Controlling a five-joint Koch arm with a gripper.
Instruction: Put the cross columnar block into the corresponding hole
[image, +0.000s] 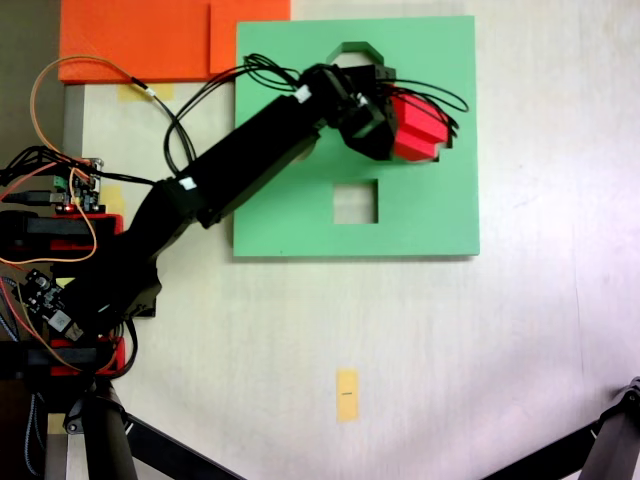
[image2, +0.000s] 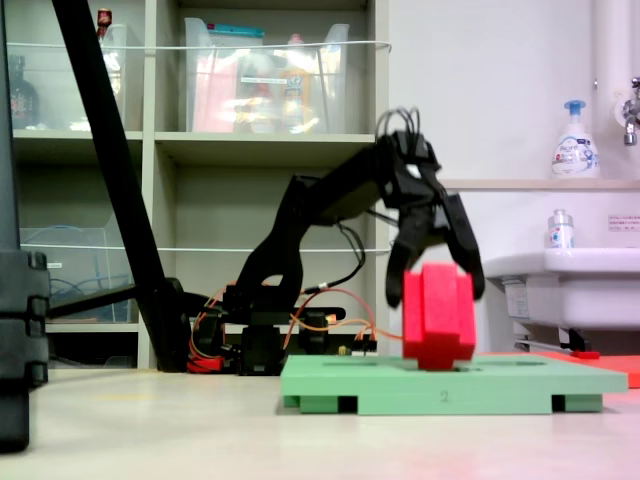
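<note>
The red cross columnar block (image: 420, 128) is gripped from both sides by my gripper (image: 398, 122) over the right-centre of the green foam board (image: 440, 215). From the side, the block (image2: 438, 318) stands upright between the black fingers (image2: 400, 285) of the gripper (image2: 437, 292). Its lower end reaches the top face of the board (image2: 450, 385); I cannot tell whether it sits inside a cutout. The plus-shaped hole is hidden under the block and gripper. The square cutout (image: 355, 201) lies nearer the board's front edge, and the octagonal cutout (image: 352, 50) is partly covered by the arm.
Orange foam boards (image: 150, 38) lie at the top left, touching the green board. A yellow tape strip (image: 347, 394) sits on the table below. The arm's base and wiring (image: 60, 250) are at the left, and tripod legs (image: 600, 445) cross the lower corners.
</note>
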